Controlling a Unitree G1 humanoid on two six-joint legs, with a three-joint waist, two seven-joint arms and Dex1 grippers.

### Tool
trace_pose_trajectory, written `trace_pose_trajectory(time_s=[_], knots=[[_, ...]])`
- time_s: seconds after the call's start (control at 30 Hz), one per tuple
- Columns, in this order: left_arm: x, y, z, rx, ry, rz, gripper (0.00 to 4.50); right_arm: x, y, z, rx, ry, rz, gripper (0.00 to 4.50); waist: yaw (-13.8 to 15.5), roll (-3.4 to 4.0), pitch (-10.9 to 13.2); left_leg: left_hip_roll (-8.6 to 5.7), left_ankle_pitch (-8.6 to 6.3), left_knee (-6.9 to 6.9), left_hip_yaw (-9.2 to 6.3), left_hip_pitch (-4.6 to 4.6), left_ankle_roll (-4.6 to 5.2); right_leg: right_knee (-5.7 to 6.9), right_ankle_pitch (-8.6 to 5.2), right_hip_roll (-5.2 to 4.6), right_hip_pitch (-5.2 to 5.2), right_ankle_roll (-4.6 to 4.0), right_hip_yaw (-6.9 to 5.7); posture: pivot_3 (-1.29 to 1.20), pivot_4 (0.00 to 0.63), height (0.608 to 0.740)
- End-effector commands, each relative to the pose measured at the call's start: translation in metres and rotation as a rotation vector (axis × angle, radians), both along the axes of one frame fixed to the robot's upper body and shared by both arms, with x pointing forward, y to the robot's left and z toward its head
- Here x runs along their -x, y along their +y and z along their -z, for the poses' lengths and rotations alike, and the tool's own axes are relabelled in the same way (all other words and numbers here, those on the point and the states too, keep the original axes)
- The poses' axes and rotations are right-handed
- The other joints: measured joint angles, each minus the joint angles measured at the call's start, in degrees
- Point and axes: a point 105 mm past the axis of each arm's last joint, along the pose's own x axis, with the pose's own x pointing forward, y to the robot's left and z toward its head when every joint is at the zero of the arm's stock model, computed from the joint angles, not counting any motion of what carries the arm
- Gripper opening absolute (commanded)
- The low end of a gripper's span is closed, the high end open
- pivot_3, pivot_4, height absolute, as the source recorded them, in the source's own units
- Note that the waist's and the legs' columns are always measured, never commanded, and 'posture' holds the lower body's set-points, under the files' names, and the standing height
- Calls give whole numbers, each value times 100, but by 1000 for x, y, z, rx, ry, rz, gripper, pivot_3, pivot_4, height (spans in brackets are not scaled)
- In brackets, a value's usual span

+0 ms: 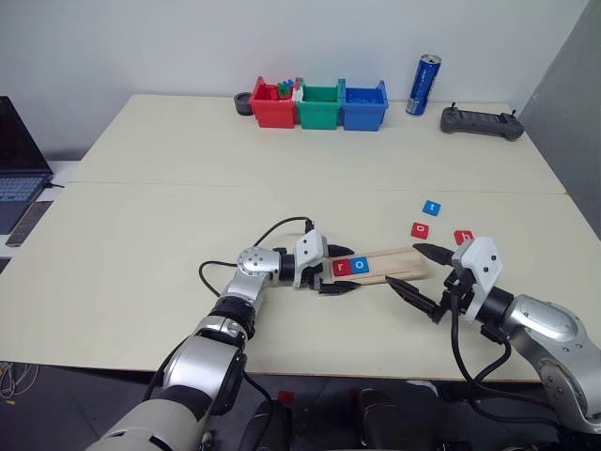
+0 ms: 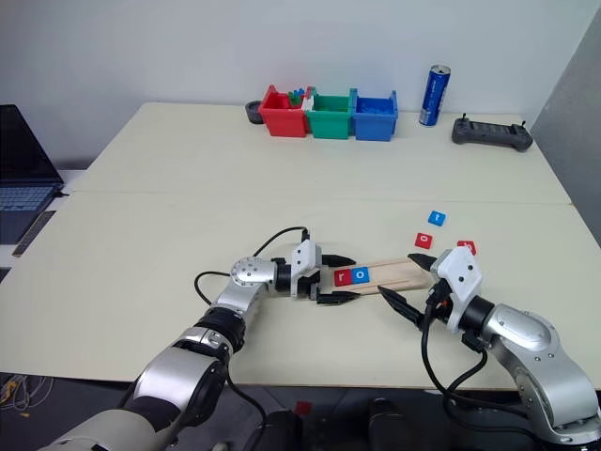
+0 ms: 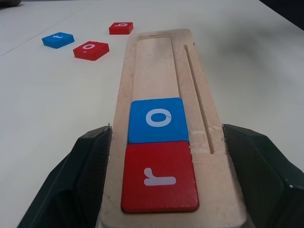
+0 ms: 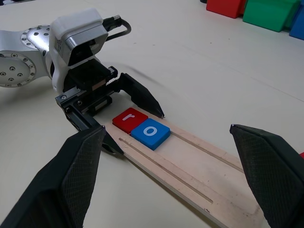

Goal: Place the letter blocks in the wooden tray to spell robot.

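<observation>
While my left jaws [image 1: 340,270] clamp the wooden tray [image 3: 156,57] holding r [image 3: 159,176] and o [image 3: 158,118], three blocks [image 1: 431,207] lie beyond my open right jaws [image 1: 417,272].

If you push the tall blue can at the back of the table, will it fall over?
Probably, if pushed up high. The tall blue metal can stands upright on a narrow base, so it looks tippy. Once on its side, its round body would likely roll across the smooth pale tabletop. Whether it is full cannot be told.
</observation>
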Motion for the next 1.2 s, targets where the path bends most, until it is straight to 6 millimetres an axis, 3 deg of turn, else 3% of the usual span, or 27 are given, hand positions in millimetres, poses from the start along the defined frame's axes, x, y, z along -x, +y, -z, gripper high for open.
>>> trace_pose_trajectory(time_s=[0.03,0.1,0.17,0.53,0.93,1.03,1.2], knots=[[-1,-1,-6,-6,-20,17,3380,2,3,-13,-11,-57,-12,4500,0,0,0,0,0,0,0,0,0,0,0,0,0,0,0,0,150,740],[-2,-2,-7,-3,-18,16,4120,2,3,-13,-11,-57,-12,4500,0,0,0,0,0,0,0,0,0,0,0,0,0,0,0,0,150,740],[-2,-2,-7,-1,-18,16,4470,1,3,-13,-10,-57,-11,4500,0,0,0,0,0,0,0,0,0,0,0,0,0,0,0,0,150,740],[-3,2,-12,11,-20,18,4470,0,2,-14,-10,-58,-10,4500,-1,0,0,0,0,0,0,0,0,0,0,0,0,0,0,0,150,740],[-16,32,-41,137,-22,-102,4470,-1,-3,-14,-34,-53,29,4500,-8,0,0,2,0,1,-1,0,0,2,0,1,0,0,-1,0,150,740],[-7,41,-46,187,-24,-139,4470,-2,-10,-12,-37,-51,66,4500,-16,1,0,4,0,0,-1,0,0,2,0,0,0,0,0,0,150,740],[23,47,-42,211,6,-149,4470,-8,-21,-9,-53,-46,119,4500,-16,2,-1,8,0,1,-1,2,-1,7,0,1,-1,-1,1,0,150,740]])
